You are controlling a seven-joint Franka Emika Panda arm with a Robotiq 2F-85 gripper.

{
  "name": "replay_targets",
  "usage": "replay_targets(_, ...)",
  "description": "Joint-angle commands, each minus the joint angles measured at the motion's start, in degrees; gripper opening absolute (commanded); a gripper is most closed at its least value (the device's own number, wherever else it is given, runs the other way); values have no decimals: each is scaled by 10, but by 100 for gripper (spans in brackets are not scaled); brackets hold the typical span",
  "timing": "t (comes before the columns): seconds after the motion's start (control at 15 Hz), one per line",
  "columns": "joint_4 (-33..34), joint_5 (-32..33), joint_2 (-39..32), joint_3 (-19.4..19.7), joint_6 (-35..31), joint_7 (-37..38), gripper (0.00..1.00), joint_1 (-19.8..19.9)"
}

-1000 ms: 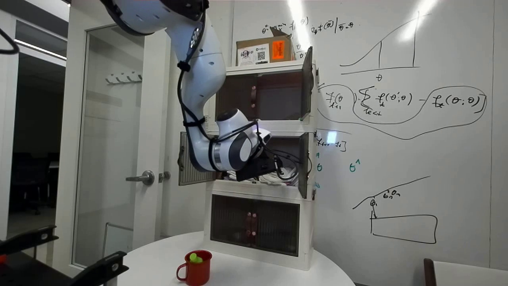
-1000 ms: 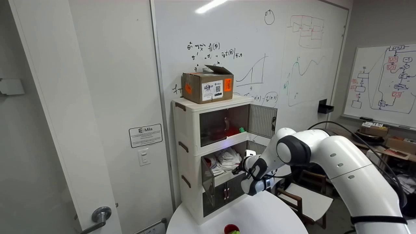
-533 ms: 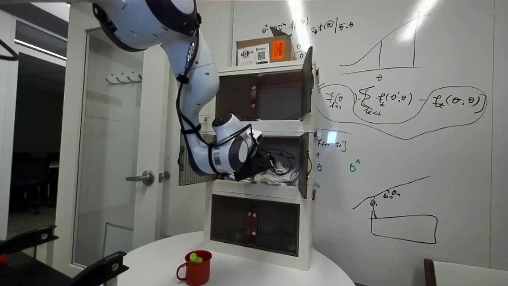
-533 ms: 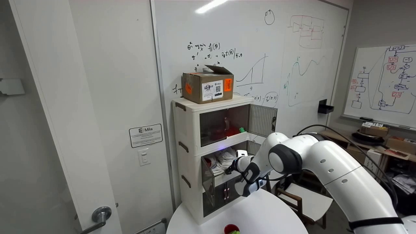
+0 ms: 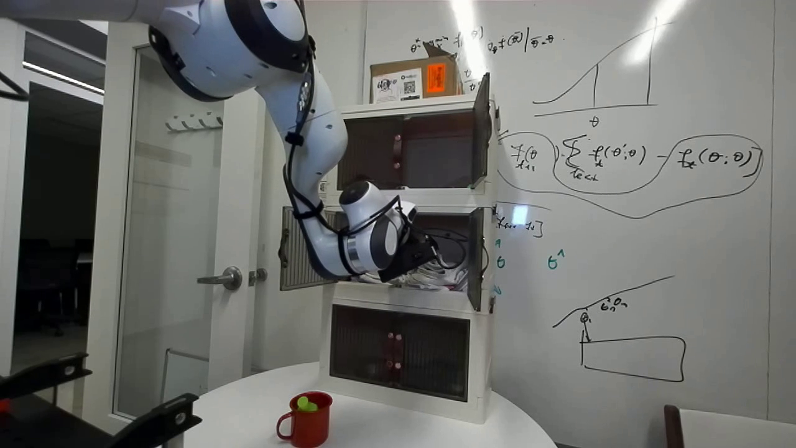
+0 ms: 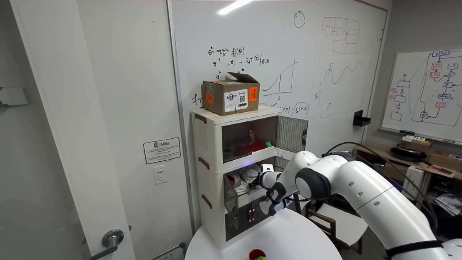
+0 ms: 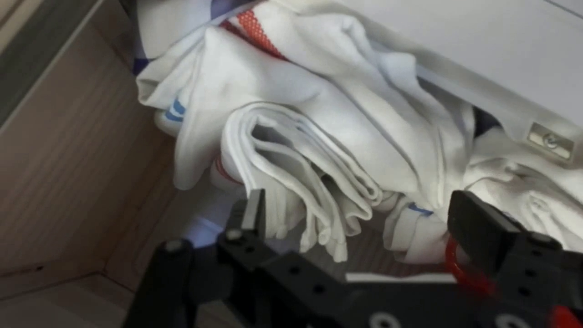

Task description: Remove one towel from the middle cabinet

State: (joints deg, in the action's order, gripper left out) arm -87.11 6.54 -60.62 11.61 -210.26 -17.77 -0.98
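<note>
The middle cabinet (image 5: 373, 290) is the white tier between two others, with both small doors swung open; its side also shows in an exterior view (image 6: 213, 184). White towels (image 7: 328, 109), some with red or blue stripes, lie piled inside; they show in both exterior views (image 5: 438, 277) (image 6: 249, 175). My gripper (image 7: 360, 212) is open at the cabinet's opening. In the wrist view, loose folded towel edges hang between its fingers, and the right finger is close to another towel. In an exterior view the gripper (image 6: 255, 183) is at the pile's front; elsewhere the wrist hides its fingertips.
The open doors (image 5: 305, 252) (image 5: 477, 258) flank the opening. A red object (image 7: 464, 273) is near the right finger. The upper tier's right door (image 5: 481, 134) is open. A cardboard box (image 5: 410, 81) stands on top. A red mug (image 5: 311, 420) stands on the white table (image 5: 510, 429).
The arm has moved the gripper leftward and further into the middle cabinet, up to the towels, in an exterior view. The towels and doors look unmoved.
</note>
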Motion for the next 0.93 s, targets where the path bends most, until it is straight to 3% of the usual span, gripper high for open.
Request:
replay_targets(0.0, 45, -6, -30, 2, -38, 15, 100, 13)
replay_targets(0.87, 102, 17, -68, -58, -102, 95, 100, 66)
